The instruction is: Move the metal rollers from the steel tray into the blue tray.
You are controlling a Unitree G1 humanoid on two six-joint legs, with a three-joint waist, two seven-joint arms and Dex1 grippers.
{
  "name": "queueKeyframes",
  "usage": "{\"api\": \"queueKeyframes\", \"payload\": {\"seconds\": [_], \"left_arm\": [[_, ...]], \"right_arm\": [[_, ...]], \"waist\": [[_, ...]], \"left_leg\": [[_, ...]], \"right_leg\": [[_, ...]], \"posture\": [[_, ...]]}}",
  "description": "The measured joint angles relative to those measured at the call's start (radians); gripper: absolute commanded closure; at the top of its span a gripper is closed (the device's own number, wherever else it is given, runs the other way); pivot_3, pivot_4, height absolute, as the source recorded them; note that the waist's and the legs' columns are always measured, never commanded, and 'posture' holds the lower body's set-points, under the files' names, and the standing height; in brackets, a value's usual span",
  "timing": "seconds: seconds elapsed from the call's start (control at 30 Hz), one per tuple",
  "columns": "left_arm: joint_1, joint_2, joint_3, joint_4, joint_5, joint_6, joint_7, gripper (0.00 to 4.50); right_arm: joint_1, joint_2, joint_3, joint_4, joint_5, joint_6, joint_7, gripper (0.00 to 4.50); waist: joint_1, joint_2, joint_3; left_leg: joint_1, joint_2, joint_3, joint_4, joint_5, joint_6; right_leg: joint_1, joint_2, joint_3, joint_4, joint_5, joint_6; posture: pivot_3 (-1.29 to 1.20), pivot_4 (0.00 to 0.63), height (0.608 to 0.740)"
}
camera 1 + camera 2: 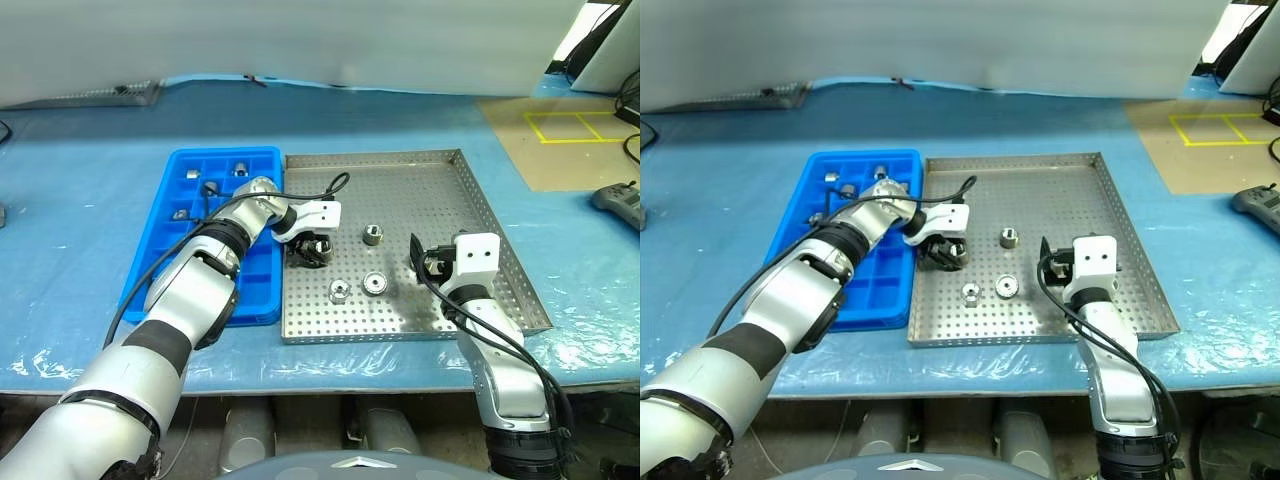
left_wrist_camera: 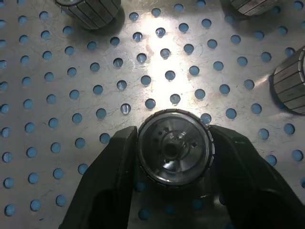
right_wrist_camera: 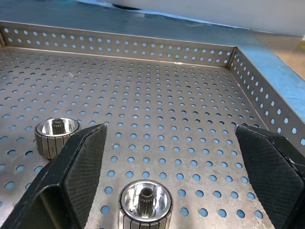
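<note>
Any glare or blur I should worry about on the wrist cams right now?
Left wrist view: a bright glare patch on the steel tray just past the gripped metal roller, whose face reflects light; the rollers at the frame edge are cut off. Right wrist view: evenly lit, only shiny highlights on the two rollers.

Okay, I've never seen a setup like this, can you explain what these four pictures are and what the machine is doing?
A humanoid robot with two arms works at a table. Two pictures look down from its head; two come from cameras on its wrists. On the table sit a steel tray with holes and a blue tray of small compartments. The left gripper is shut on one metal roller in the steel tray. The right gripper is open, holding nothing, above other rollers. A few rollers already sit in the blue tray.
</note>
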Motion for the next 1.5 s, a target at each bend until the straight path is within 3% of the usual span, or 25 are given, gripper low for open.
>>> {"api": "queueKeyframes", "payload": {"seconds": [0.27,0.47,0.6,0.8,0.93,1.1,1.3,1.5], "left_arm": [[0.019,0.010,0.024,-0.026,-0.016,-0.016,-0.012,2.70],[0.037,0.041,0.202,-0.185,-0.225,0.026,-0.151,2.70],[0.061,0.117,0.260,-0.317,-0.298,0.122,-0.190,2.70],[0.280,0.303,0.324,-0.549,-0.360,0.287,-0.174,2.70],[0.491,0.389,0.394,-0.755,-0.411,0.399,-0.088,2.70],[0.693,0.413,0.534,-1.030,-0.471,0.563,0.123,2.70],[0.888,0.361,0.687,-1.274,-0.505,0.656,0.425,2.70],[1.041,0.308,0.691,-1.405,-0.533,0.704,0.537,2.70]], "right_arm": [[-0.010,-0.001,0.000,0.000,0.001,0.001,0.009,0.00],[-0.065,-0.044,0.007,-0.042,0.070,0.037,0.122,0.00],[-0.124,-0.093,0.011,-0.094,0.168,0.110,0.229,0.00],[-0.250,-0.224,0.074,-0.071,0.300,0.212,0.459,0.00],[-0.358,-0.249,0.125,0.044,0.308,0.186,0.579,0.00],[-0.475,-0.216,0.233,0.188,0.291,0.110,0.688,0.00],[-0.615,-0.150,0.308,0.398,0.228,-0.010,0.767,0.00],[-0.642,-0.122,0.329,0.482,0.191,-0.075,0.808,0.00]], "waist": [[0.000,0.000,0.000],[-0.004,0.000,0.002],[-0.004,0.001,0.002],[-0.001,0.002,0.003],[0.030,0.003,0.003],[0.081,0.002,0.003],[0.135,0.002,0.003],[0.201,0.001,0.004]], "left_leg": [[-0.002,0.000,0.000,0.000,0.000,0.000],[-0.009,0.001,0.000,0.000,0.001,0.004],[-0.008,0.002,0.001,-0.001,0.001,0.004],[-0.008,0.003,0.000,-0.002,0.001,0.002],[-0.012,0.004,-0.001,-0.002,0.000,-0.001],[-0.017,0.004,-0.001,-0.001,0.001,-0.001],[-0.021,0.005,-0.004,0.001,0.002,0.001],[-0.021,0.005,-0.005,0.003,0.001,0.001]], "right_leg": [[-0.001,0.000,0.000,-0.001,0.001,0.000],[-0.008,0.000,-0.001,-0.001,0.001,-0.002],[-0.007,0.001,-0.001,-0.001,0.001,-0.002],[-0.008,0.001,-0.002,-0.001,0.001,-0.003],[-0.010,0.000,-0.006,0.000,0.000,-0.004],[-0.016,-0.001,-0.008,0.002,0.000,-0.005],[-0.020,-0.001,-0.012,0.006,-0.002,-0.008],[-0.021,-0.001,-0.011,0.012,-0.003,-0.010]], "posture": [[-0.14,0.150,0.740],[-0.08,0.150,0.740],[-0.02,0.150,0.740],[0.15,0.150,0.740],[0.28,0.150,0.740],[0.45,0.150,0.740],[0.55,0.150,0.740],[0.60,0.150,0.740]]}}
